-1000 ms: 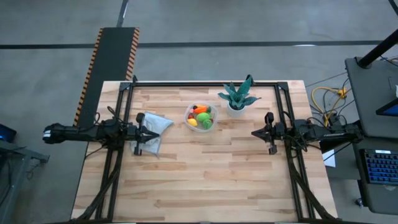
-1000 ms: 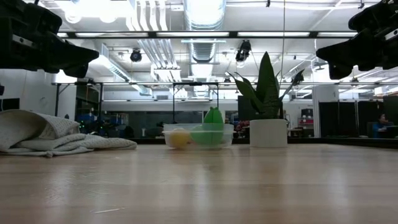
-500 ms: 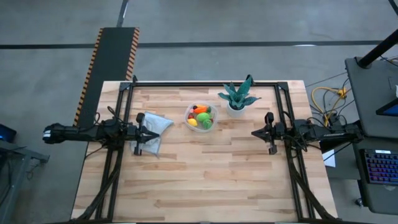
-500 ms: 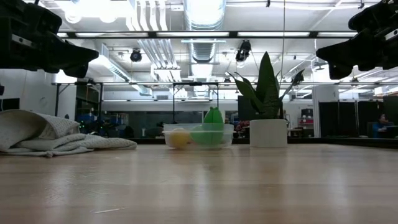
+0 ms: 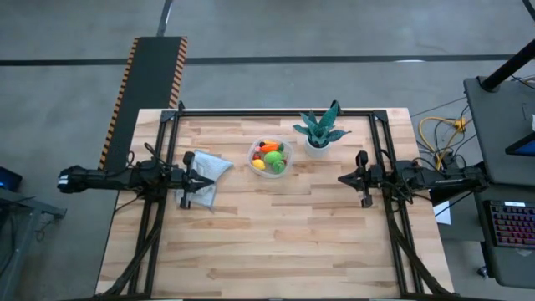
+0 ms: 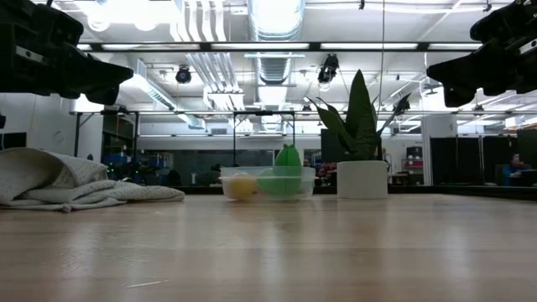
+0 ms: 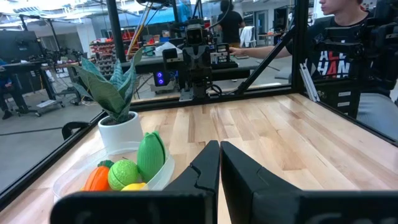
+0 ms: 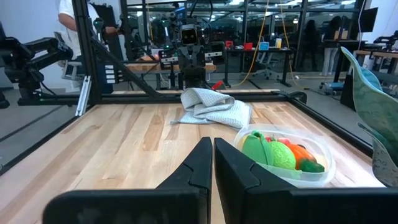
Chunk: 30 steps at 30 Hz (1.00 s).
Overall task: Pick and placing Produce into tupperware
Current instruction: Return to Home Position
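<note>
Right, both arms hang level over the table (image 5: 276, 242), pointing inward at each other from opposite sides. My left gripper (image 5: 209, 178) sits above the near edge of the cloth (image 5: 211, 165), its fingers (image 7: 208, 165) pressed together with only a hairline gap and nothing between them. My right gripper (image 5: 341, 178) is over bare wood, well apart from everything, and its fingers (image 8: 199, 162) are likewise clenched on nothing. From table height both show high above the surface.

The produce is all inside the bowl (image 5: 251, 157), which stands between the cloth and the plant (image 5: 318, 132), just beside the plant's white pot. I can pick out an orange carrot (image 5: 269, 147), a yellow lemon (image 5: 258, 165) and a round green piece (image 5: 275, 158); the left wrist camera also shows a taller green one (image 7: 151, 155) standing up against the bowl's wall (smaller reddish bits lie in there too, but I can't tell them apart). A person sits beyond the table's right side
</note>
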Each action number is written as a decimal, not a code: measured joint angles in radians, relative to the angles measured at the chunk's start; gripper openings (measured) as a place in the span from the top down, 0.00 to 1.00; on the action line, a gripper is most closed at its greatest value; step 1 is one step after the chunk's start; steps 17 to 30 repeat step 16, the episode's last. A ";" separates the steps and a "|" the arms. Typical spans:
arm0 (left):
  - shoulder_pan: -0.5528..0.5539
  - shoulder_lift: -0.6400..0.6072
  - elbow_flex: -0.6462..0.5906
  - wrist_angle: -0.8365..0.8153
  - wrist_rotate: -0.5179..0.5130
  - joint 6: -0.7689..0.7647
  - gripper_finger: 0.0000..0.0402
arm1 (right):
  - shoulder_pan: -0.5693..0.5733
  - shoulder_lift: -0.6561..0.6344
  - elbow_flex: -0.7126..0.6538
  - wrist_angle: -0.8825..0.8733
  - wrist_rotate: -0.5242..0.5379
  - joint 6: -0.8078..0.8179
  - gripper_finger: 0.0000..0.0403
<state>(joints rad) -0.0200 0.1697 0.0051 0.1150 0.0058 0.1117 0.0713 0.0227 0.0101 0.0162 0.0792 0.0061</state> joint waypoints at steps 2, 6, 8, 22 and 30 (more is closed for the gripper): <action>0.000 0.000 0.000 0.000 0.000 0.000 1.00 | 0.000 0.000 0.000 0.000 0.000 -0.001 0.98; 0.000 0.000 0.000 0.000 0.000 0.000 1.00 | 0.000 0.000 0.000 0.000 0.000 -0.003 0.98; 0.000 0.000 0.000 0.000 -0.001 0.000 1.00 | 0.000 0.000 0.000 0.000 0.000 0.000 0.98; 0.000 0.000 0.000 0.000 -0.001 0.000 1.00 | 0.000 0.000 0.000 0.000 0.000 0.000 0.98; 0.000 0.000 0.000 0.000 -0.001 0.000 1.00 | 0.000 0.000 0.000 0.000 0.000 0.000 0.98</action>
